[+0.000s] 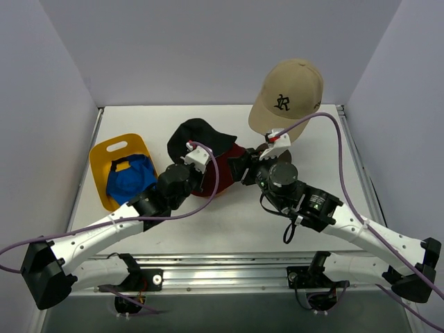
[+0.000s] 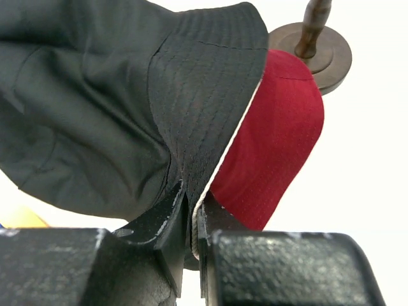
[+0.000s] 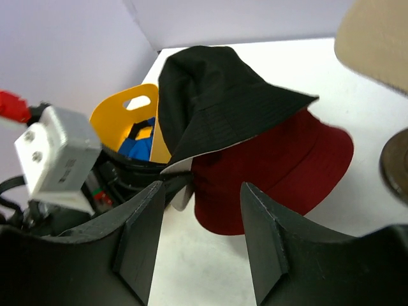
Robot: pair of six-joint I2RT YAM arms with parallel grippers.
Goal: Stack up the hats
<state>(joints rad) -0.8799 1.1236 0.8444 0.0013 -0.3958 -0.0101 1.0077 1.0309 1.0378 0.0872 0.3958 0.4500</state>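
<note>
Yellow plastic tray [image 1: 100, 163] lay near the left edge of the worktop [image 1: 229, 222], with the blue baseball cap [image 1: 132, 179] inside it. Toward the middle, the left end effector [image 2: 190, 199] was pinched shut on the brim of the black bucket hat [image 1: 201, 133], which draped partly over the dark red bucket hat [image 2: 274, 127] up above the worktop. Just right of the red hat, the right end effector [image 3: 203, 191] stood with its fingers apart and nothing between them. By the far right corner, the tan baseball cap [image 1: 291, 94] sat atop a wooden stand [image 2: 331, 60].
</note>
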